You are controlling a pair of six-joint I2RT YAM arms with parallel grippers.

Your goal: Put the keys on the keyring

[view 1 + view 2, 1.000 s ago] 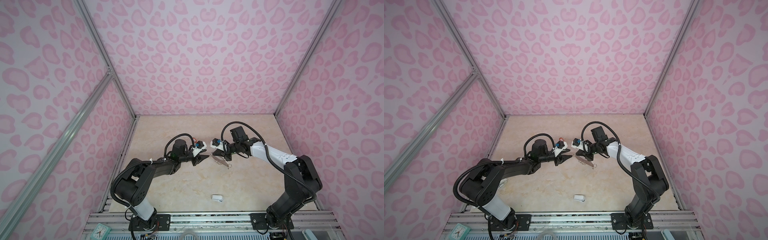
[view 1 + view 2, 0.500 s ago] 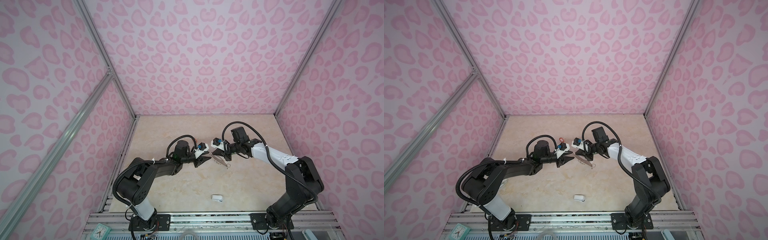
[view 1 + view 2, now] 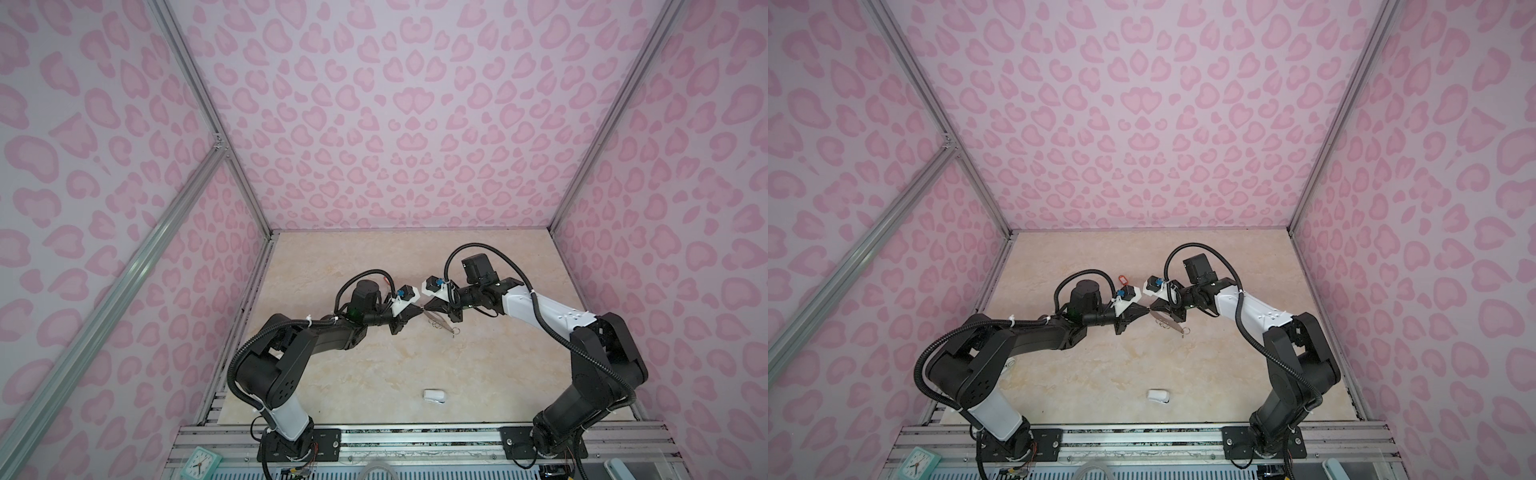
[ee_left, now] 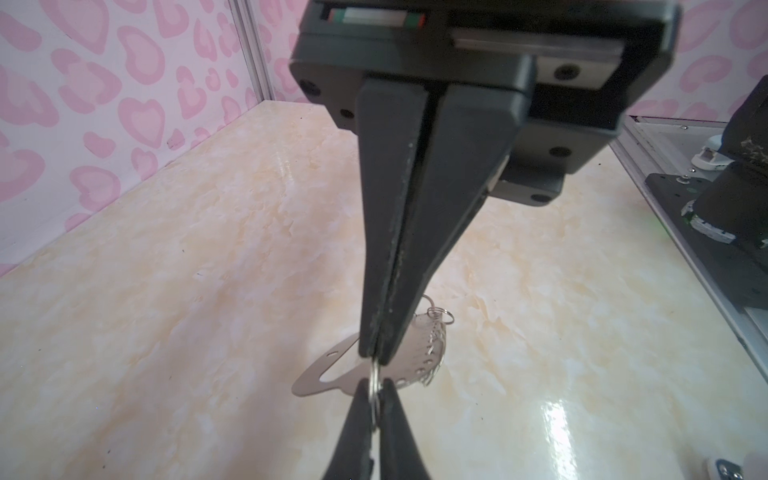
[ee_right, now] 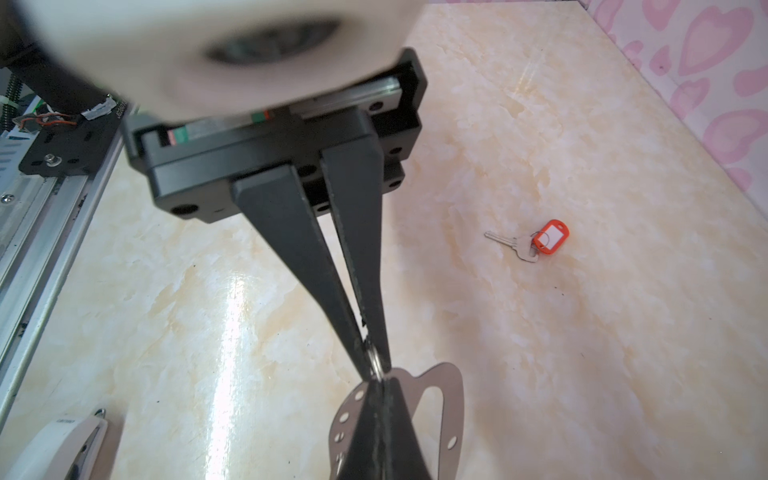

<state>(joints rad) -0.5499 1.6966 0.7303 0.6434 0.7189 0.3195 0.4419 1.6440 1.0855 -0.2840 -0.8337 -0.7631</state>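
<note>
Two end effectors meet tip to tip over desk [image 3: 374,365] in both top views: left end effector [image 3: 417,313], right end effector [image 3: 430,309]; keyring [image 3: 441,326] just beside right tips; orange key [image 3: 1122,279] on desk beyond left one.
Left wrist: both clenched on one wire ring [image 4: 375,380], keyring beneath.
Right wrist: same pinch; orange key well apart.

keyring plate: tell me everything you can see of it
The keyring is a flat plate, grey and metallic-looking, with a large oval cut-out, a row of small holes along one edge and wire rings on that edge. It is mid-way across the table, below both gripper tips. The left gripper and right gripper, both shut, pinch a wire ring right beside it; that ring joins the plate.
</note>
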